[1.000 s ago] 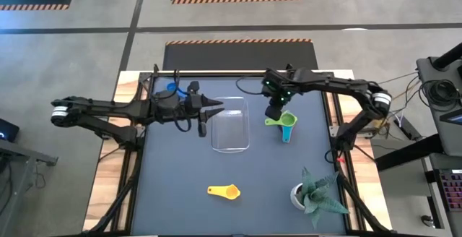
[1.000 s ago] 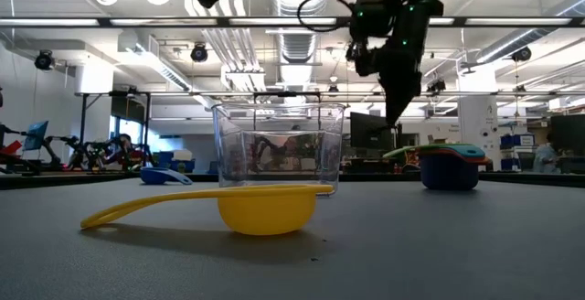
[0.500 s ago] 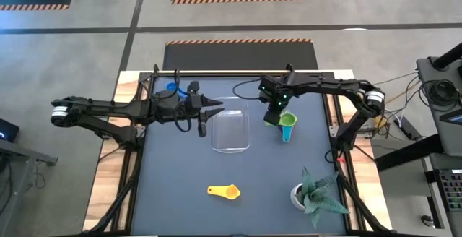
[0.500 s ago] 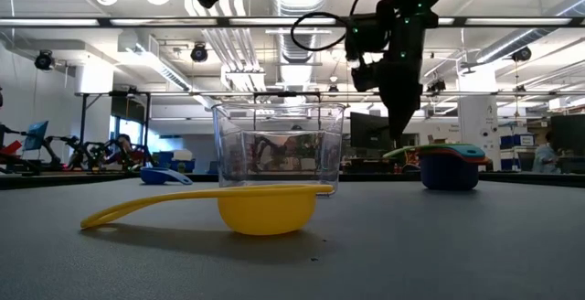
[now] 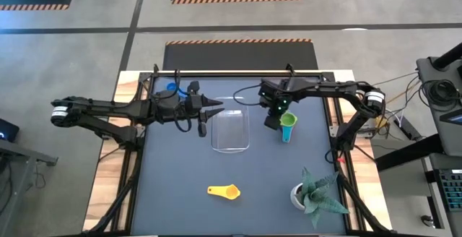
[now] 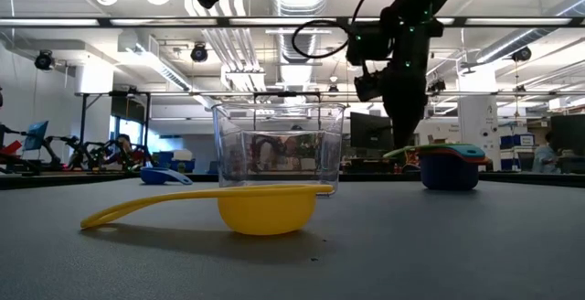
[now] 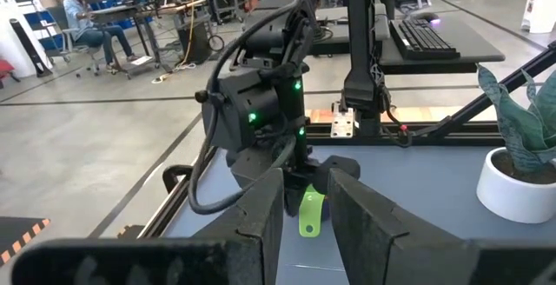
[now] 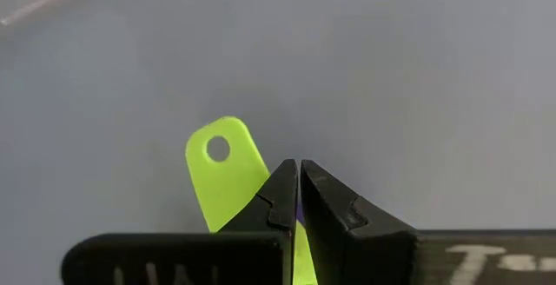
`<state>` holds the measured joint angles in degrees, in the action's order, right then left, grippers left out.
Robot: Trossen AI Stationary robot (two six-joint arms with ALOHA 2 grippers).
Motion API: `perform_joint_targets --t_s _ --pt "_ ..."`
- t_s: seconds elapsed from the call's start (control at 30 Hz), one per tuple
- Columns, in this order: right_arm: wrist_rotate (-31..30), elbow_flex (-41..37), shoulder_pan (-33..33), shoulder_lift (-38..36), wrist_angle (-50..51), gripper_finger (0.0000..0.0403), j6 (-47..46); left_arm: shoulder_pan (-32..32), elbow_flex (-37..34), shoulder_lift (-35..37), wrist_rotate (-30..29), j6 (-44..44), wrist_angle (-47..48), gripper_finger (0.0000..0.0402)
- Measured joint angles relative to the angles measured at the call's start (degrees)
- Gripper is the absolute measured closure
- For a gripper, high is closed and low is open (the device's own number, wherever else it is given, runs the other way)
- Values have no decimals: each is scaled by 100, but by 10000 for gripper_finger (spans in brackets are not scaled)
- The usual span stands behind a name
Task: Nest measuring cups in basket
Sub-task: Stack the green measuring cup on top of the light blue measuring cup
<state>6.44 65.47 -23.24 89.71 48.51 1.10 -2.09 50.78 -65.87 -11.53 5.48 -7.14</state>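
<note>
A stack of nested measuring cups [image 5: 288, 126] [image 6: 448, 167] stands right of the clear basket [image 5: 231, 131] [image 6: 279, 149]. Its green handle [image 8: 221, 176] sticks out toward the basket. My right gripper [image 5: 273, 118] [image 6: 406, 143] [image 8: 296, 174] is shut and points down just over that handle. A yellow cup [image 5: 225, 191] [image 6: 265, 208] lies open side up near the front. A blue cup [image 5: 171, 89] [image 6: 164, 176] lies at the far left. My left gripper [image 5: 214, 111] [image 7: 306, 176] hovers open above the basket's left rim, holding nothing. My right gripper's shut fingers [image 8: 282, 189] come from above, pointing steeply down, and lie along the green handle beside its hole end [image 8: 217, 150]. Whether the fingertips touch the handle cannot be told.
A white pot with a green plant [image 5: 310, 194] [image 7: 521, 181] stands at the near right corner. Bare dark mat lies between the basket and the yellow cup. Wooden table edges and the arms' frames run along both sides.
My right gripper has sunk toward the green handle of the stacked cups and shifted slightly toward the near edge, staying shut. The cups and the basket have not moved.
</note>
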Motion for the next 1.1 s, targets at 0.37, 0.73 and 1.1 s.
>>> perform_joint_targets --t_s 0.37,0.73,1.1 --pt "9 -138 104 0 66 394 24 0 0 -4 0 -2 -2 325" --pt "309 -105 374 -2 221 394 -51 0 -31 -7 0 -2 -19 325" --pt "306 -105 697 -14 786 394 -260 0 -31 -7 2 -2 -15 325"
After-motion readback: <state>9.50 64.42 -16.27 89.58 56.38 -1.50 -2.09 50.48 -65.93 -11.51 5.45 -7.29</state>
